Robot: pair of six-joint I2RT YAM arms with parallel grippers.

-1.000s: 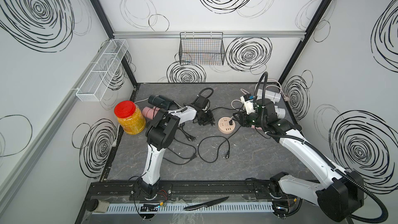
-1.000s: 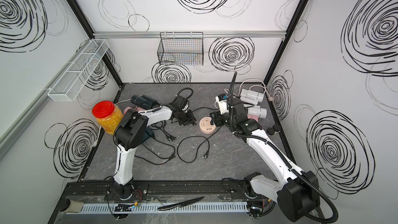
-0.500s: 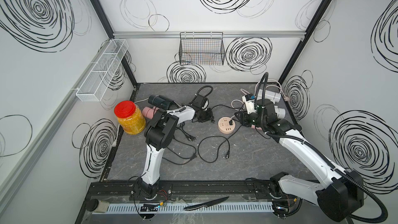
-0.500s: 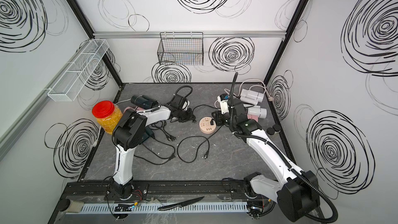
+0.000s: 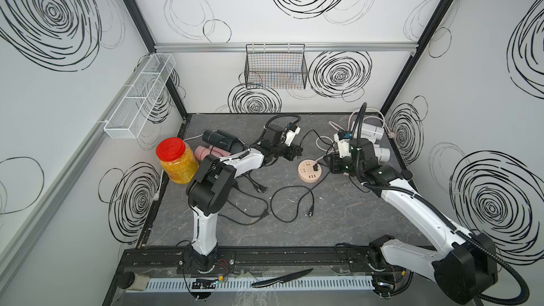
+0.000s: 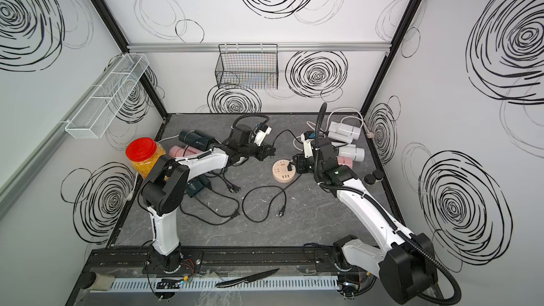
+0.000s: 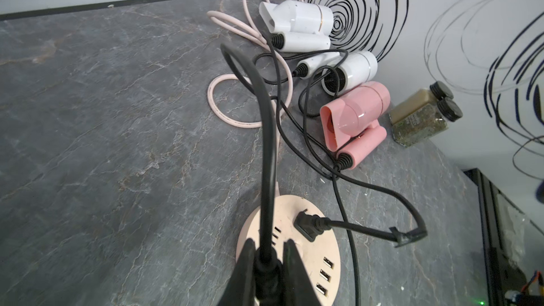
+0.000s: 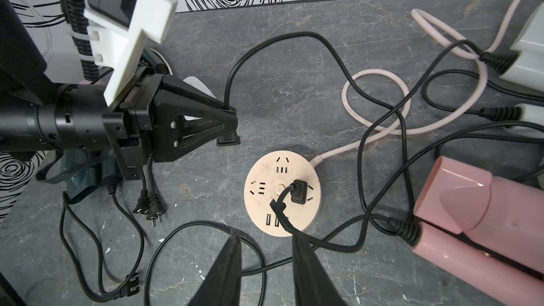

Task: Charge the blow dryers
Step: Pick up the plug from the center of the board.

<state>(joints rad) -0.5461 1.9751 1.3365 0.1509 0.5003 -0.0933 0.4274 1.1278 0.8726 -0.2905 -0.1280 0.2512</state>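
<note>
My left gripper [image 8: 228, 125] is shut on a black plug [image 8: 227, 138], held well above the table beside the round beige socket hub [image 8: 294, 166]. The plug's cord [image 7: 266, 130] rises out from between the fingers. One other black plug [image 8: 298, 194] sits in the hub. My right gripper [image 8: 265, 235] stands open well above the table, to the right of the hub, with nothing between its fingers. Two white blow dryers [image 5: 372, 132] [image 5: 381, 153] and a pink one [image 7: 353, 113] lie at the back right. Two dark teal ones [image 5: 219, 139] [image 6: 197, 186] and a pink one [image 5: 206, 152] lie at the left.
Loose black cords and plugs [image 8: 150, 207] sprawl over the table's middle and left. A red-lidded jar [image 5: 173, 157] stands at the left edge, and two spice bottles [image 7: 421, 116] by the right wall. A knife [image 5: 282, 278] lies on the front rail.
The left gripper has closed on the black plug and lifted it off the table. The right gripper has hardly moved.
</note>
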